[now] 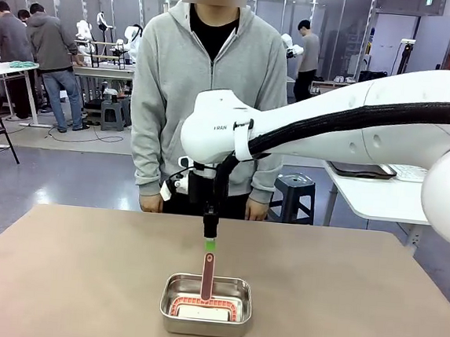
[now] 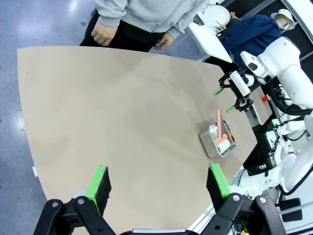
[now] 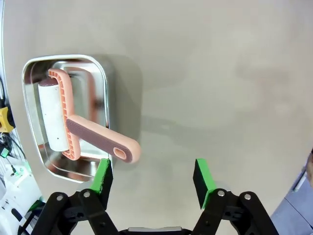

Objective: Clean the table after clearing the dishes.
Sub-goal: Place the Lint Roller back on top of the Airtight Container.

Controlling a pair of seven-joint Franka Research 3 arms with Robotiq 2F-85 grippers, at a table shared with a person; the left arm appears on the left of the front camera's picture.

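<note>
Tabletop: tan, matte, broad, stretching from the near edge to the person standing at its far side. No plates or trays sit on it; the surface around the steel pan looks bare.

Steel pan: near the tabletop's near edge, roughly central. In it lies a lint-type roller, white drum in a salmon frame, its handle leaning up and out over the pan rim.

Right tool: just above the handle end, fingers apart, nothing between the green pads. In the front view one pad sits right at the handle tip; I cannot tell whether they touch.

Left tool: well away from the pan, hovering over the tabletop edge, fingers wide apart, empty.

Handling judgement:
- Roller looks light, rigid plastic. Handle has a darker ribbed grip section, probably rubbery, so less slippery than the smooth salmon end.
- Best hold: across the ribbed mid-handle, pads on its flat faces, clear of the pan rim.
- Drum turns freely and may be tacky; avoid pinching it.
- Pan is thin metal and light; it could slide or tip if the roller catches the rim when lifted.
- Tabletop is stiff and flat, should take firm rolling pressure.
</note>
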